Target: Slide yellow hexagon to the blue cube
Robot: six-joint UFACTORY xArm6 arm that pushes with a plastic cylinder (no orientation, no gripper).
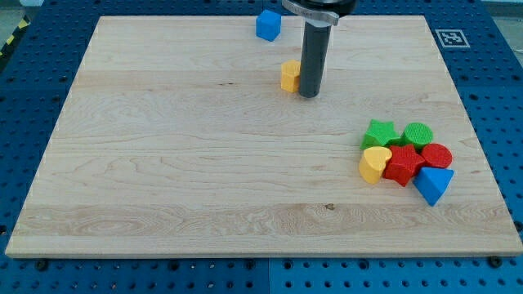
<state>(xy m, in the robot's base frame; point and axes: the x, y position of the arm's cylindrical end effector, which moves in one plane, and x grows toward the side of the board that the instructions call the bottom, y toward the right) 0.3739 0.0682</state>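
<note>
The yellow hexagon (289,75) lies on the wooden board near the view's top centre. The blue cube (267,24) sits above it and slightly to the left, close to the board's top edge, with a gap between the two. My tip (309,95) rests on the board right beside the hexagon, on its right and slightly lower side. The rod hides the hexagon's right edge, so I cannot tell whether they touch.
A cluster of blocks sits at the right: a green star (378,133), a green cylinder (417,134), a red cylinder (436,154), a red star (403,164), a yellow heart (373,164) and a blue triangle (432,184).
</note>
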